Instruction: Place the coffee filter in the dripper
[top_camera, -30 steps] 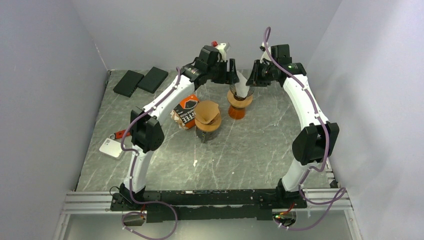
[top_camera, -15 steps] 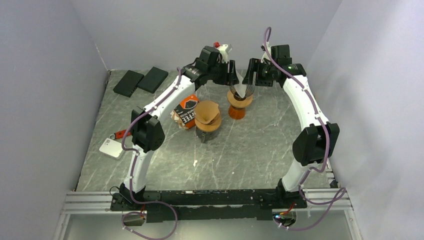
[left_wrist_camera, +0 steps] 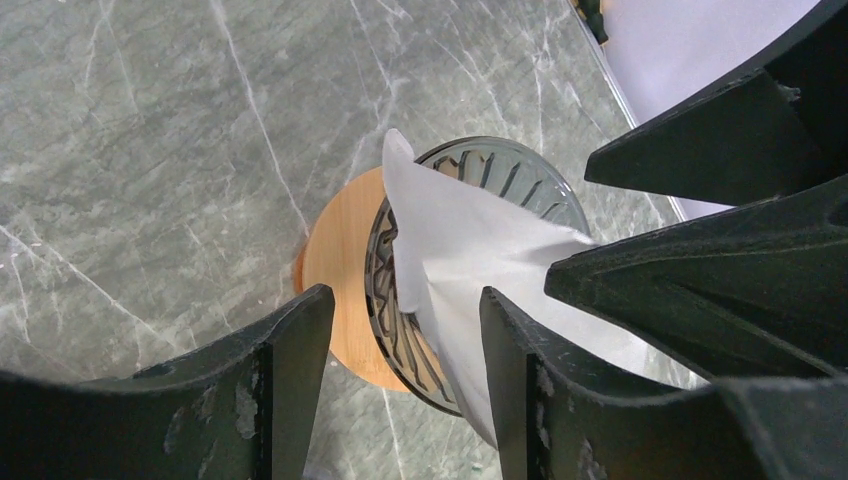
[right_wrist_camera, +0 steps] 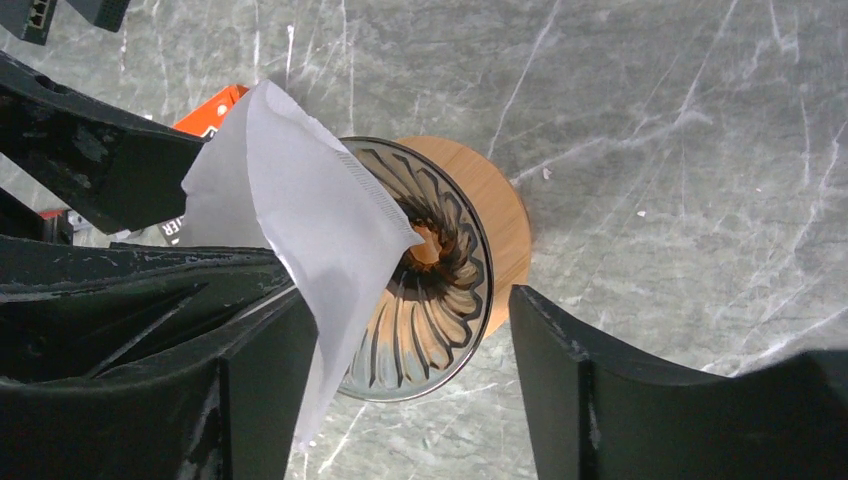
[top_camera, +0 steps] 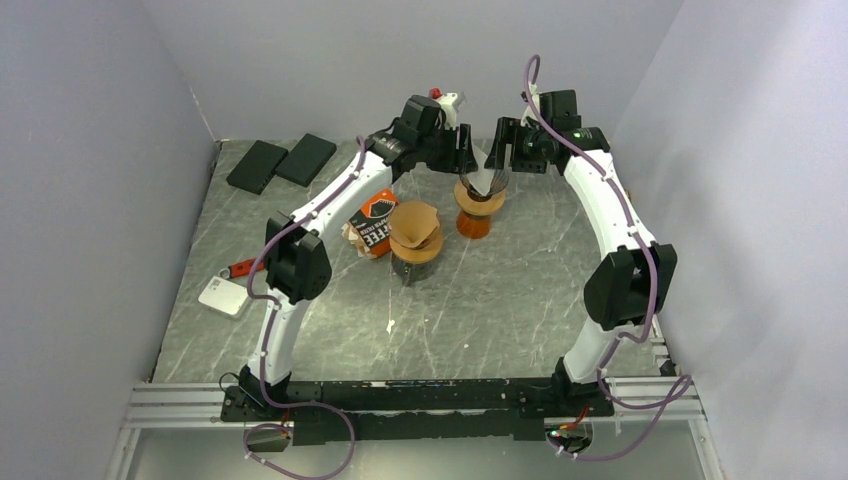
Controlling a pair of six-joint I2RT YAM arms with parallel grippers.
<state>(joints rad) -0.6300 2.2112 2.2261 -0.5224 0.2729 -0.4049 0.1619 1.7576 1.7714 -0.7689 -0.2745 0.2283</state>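
The glass dripper (top_camera: 481, 192) stands on its orange wooden base (top_camera: 473, 222) at the back of the table. A white paper coffee filter (top_camera: 488, 179) sits tilted in it, its tip down in the ribbed cone (right_wrist_camera: 440, 270) and its upper edge sticking out over the rim. My left gripper (top_camera: 463, 150) and right gripper (top_camera: 502, 150) hang on either side of the dripper, both open. In the left wrist view the filter (left_wrist_camera: 470, 250) leans against the inside of one finger of my left gripper (left_wrist_camera: 400, 310). In the right wrist view the filter (right_wrist_camera: 300, 220) rests beside one finger of my right gripper (right_wrist_camera: 410, 310).
A second dripper with a brown filter (top_camera: 415, 235) stands on a glass server left of the first. A filter packet (top_camera: 370, 222) lies beside it. Two black blocks (top_camera: 280, 160) lie at the back left, and a white device (top_camera: 222, 296) and a red-handled tool (top_camera: 240, 268) at the left.
The white filter has hardly moved in the dripper's mouth. The right gripper has shifted slightly toward the left one.
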